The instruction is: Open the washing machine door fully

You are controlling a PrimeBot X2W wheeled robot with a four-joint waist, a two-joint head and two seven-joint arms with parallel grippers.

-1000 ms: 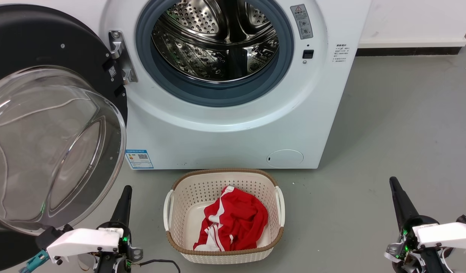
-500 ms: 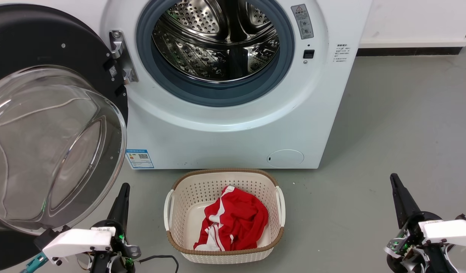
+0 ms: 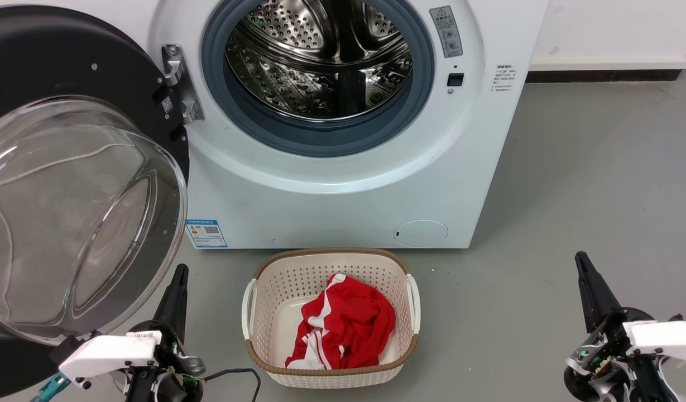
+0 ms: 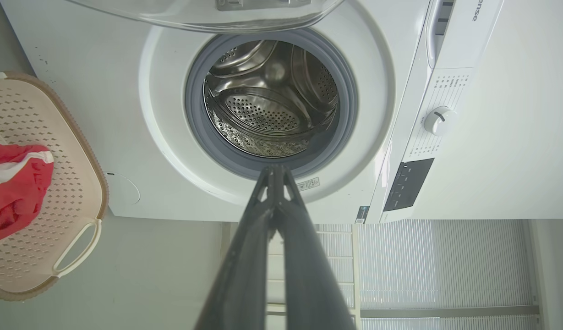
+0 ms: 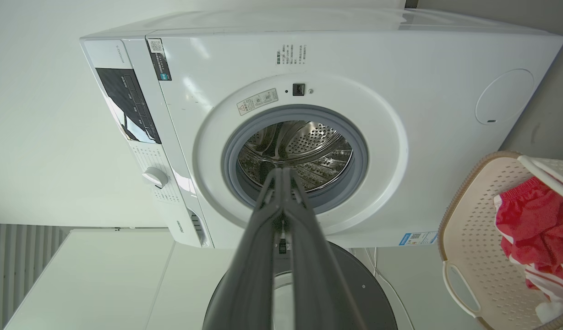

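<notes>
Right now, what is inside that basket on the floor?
The basket holds a crumpled red garment with white stripes. Part of the basket's pale bottom shows bare beside it. Whatever may lie under the cloth is covered.

Left end effector (image 3: 180, 271) and right end effector (image 3: 581, 257): long, tapering dark fingers (image 3: 172, 301); angular white wrist covers (image 3: 105, 354) with dark screws (image 3: 86, 384); green lights (image 3: 583, 353). Left wrist: teal connector (image 3: 48, 387), black cable (image 3: 239, 371).
</notes>
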